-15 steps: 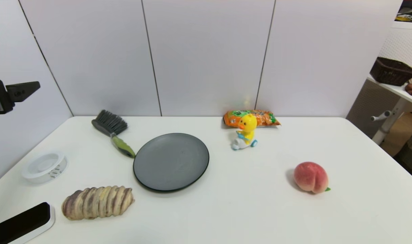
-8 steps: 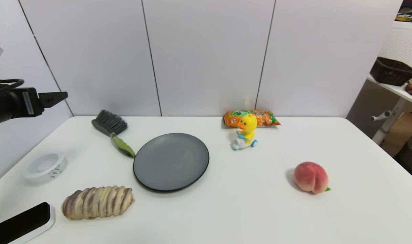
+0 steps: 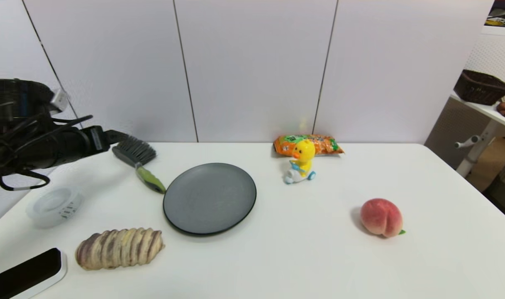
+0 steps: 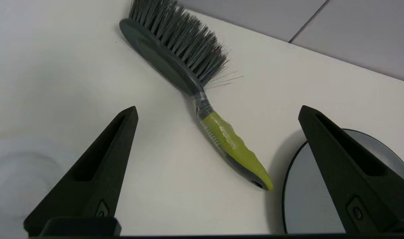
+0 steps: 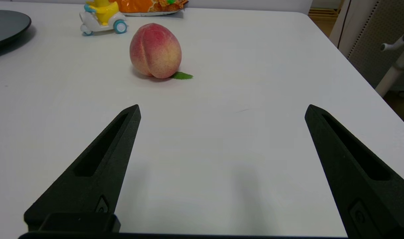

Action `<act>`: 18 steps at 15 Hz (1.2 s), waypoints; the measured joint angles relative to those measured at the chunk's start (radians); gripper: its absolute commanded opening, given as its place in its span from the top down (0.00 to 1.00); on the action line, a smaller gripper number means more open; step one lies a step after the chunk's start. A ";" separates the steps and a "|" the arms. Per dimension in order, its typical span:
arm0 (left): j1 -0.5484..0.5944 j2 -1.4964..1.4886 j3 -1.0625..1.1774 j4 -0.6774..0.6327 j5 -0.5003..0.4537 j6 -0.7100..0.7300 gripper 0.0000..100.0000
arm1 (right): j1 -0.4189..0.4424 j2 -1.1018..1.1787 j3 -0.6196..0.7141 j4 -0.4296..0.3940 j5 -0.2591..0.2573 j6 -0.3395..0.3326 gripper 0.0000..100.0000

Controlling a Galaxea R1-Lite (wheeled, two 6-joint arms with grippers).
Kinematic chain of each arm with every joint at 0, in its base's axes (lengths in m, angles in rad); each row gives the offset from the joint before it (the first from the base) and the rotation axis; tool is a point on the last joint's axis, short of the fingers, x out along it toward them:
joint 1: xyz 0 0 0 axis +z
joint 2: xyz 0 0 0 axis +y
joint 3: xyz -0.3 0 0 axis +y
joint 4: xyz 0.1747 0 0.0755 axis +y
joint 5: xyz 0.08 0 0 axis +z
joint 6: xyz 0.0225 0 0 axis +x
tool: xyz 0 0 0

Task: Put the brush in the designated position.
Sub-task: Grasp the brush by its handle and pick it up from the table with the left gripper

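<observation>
I see a white desk (image 3: 277,257) against pale wall panels (image 3: 252,70). The brush (image 3: 138,162) lies diagonally, bristles toward the wall, handle tip near the plate (image 3: 209,197). My left gripper (image 4: 218,111) hovers spread above it; the right gripper (image 5: 221,109) is released too.

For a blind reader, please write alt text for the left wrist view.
The left hand, open, hovers above a lime-green-handled brush with grey bristles lying on the white table. The handle tip ends just short of a round dark grey plate.
</observation>
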 measured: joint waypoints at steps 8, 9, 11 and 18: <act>-0.037 0.279 -0.246 0.106 0.196 -0.100 0.00 | -0.001 0.000 0.000 0.000 0.000 0.000 0.00; -0.043 0.310 -0.281 0.122 0.194 -0.100 0.00 | 0.000 0.000 0.000 0.000 0.000 0.000 0.00; -0.058 0.361 -0.319 0.131 0.192 -0.098 0.00 | 0.000 0.000 0.000 0.000 0.000 0.000 0.00; -0.075 0.465 -0.371 0.133 0.192 -0.074 1.00 | 0.000 0.000 0.000 0.000 0.000 0.000 0.00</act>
